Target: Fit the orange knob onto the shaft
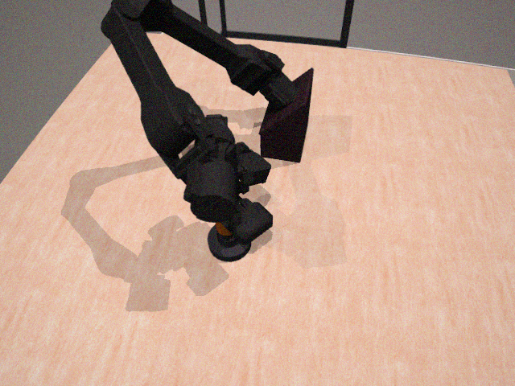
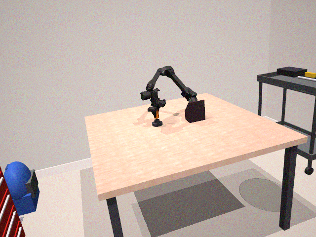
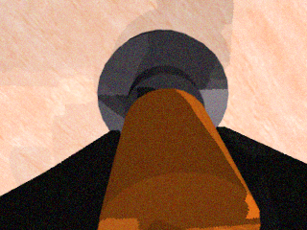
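My gripper (image 3: 168, 138) is shut on the orange knob (image 1: 222, 228) (image 2: 157, 114) (image 3: 168, 158), with one dark finger on each side of it in the wrist view. The knob is roughly upright over the round dark pedestal (image 1: 228, 254) (image 2: 157, 124) (image 3: 160, 45). In the exterior view, its lower end is a little above the pedestal's wide base, close to the raised middle. In the wrist view the knob covers part of that raised middle, and a lit strip runs down its right side. The shaft's flat side and the knob's hole are hidden. How far the shaft is in the hole, I cannot tell.
The pedestal stands on the wooden table (image 1: 332, 311) (image 2: 166, 155). A dark angular block (image 1: 285, 139) (image 2: 196, 112) is at the arm's base, behind and to the right of the pedestal in the top view. A dark cart (image 2: 283, 83) stands beyond the table.
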Controlling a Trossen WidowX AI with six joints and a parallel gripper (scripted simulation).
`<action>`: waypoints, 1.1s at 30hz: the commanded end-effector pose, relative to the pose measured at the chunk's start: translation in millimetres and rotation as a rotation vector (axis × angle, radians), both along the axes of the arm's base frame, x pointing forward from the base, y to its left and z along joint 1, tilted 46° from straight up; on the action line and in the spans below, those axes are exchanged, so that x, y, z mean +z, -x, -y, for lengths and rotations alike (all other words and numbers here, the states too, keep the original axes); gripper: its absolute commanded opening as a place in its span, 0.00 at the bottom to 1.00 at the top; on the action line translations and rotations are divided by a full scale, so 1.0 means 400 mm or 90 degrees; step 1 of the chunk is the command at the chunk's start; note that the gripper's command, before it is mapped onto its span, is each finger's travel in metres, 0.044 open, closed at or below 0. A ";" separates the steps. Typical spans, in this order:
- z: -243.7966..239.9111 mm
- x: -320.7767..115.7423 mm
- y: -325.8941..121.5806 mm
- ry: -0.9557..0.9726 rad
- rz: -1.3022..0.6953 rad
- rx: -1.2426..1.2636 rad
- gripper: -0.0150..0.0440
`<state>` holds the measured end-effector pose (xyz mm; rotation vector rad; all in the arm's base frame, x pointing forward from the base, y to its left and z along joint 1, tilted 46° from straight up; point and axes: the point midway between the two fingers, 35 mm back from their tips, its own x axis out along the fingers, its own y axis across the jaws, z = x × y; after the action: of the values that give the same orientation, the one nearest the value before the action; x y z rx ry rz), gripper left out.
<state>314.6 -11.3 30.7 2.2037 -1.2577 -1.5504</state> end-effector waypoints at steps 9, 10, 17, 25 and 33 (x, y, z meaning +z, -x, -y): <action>0.000 0.001 -0.003 0.001 -0.002 0.002 0.25; -0.002 0.003 -0.004 0.001 -0.002 0.002 0.25; -0.006 0.008 -0.007 0.004 -0.026 0.025 0.25; -0.002 0.004 -0.008 0.015 -0.096 0.094 0.25; 0.001 0.001 -0.005 0.015 -0.096 0.094 0.25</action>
<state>317.5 -10.8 31.9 2.0753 -1.0469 -1.6011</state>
